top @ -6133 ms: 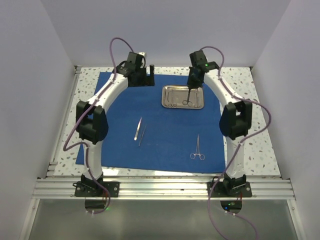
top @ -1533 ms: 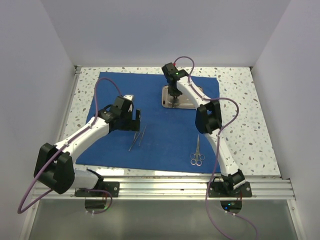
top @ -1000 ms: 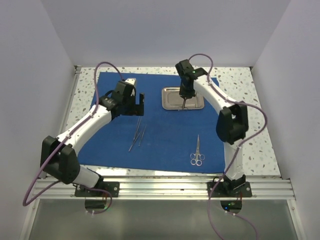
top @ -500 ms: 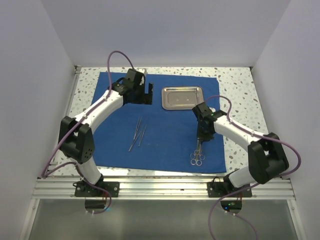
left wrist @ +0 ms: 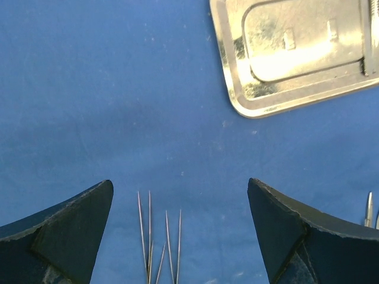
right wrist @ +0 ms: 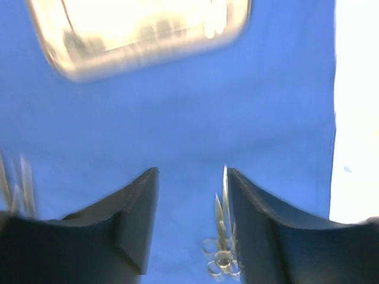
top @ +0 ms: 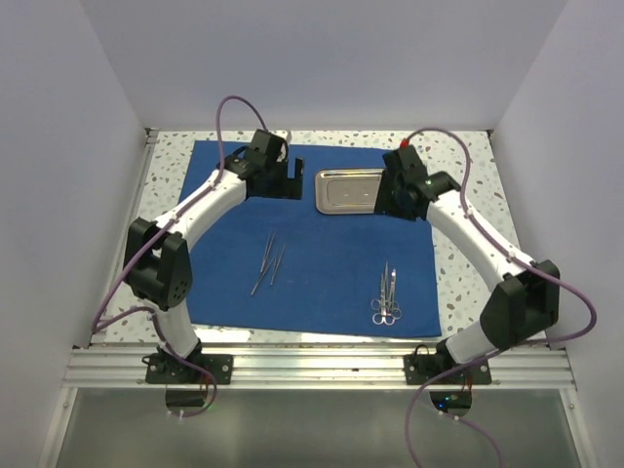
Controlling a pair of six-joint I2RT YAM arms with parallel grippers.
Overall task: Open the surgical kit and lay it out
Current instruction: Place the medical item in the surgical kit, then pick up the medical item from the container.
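Royal-blue cloth [top: 322, 244] lies spread flat over a speckled table [top: 171, 175] as two white robot arms bend inward above it. The left arm [top: 210, 200] rises from its base, folds at a black elbow and reaches toward the far left part of the cloth. There the left gripper [left wrist: 180, 183] hangs with its jaws at full spread and nothing between them, just left of a shiny steel tray [top: 349, 190]. The right arm [top: 478, 244] swings out wide to the right, doubles back at its elbow and stretches to the tray's right end. The right gripper [right wrist: 192, 174] points down over the cloth with its fingers [right wrist: 136, 213] parted and empty, though the right wrist view is blurred. Three tweezers [top: 270, 261] lie close together on the cloth's middle left. Three ring-handled instruments [top: 387, 297] rest together near the front right, rings toward the arm bases. The tray sits on the far part of the cloth, between the two grippers.
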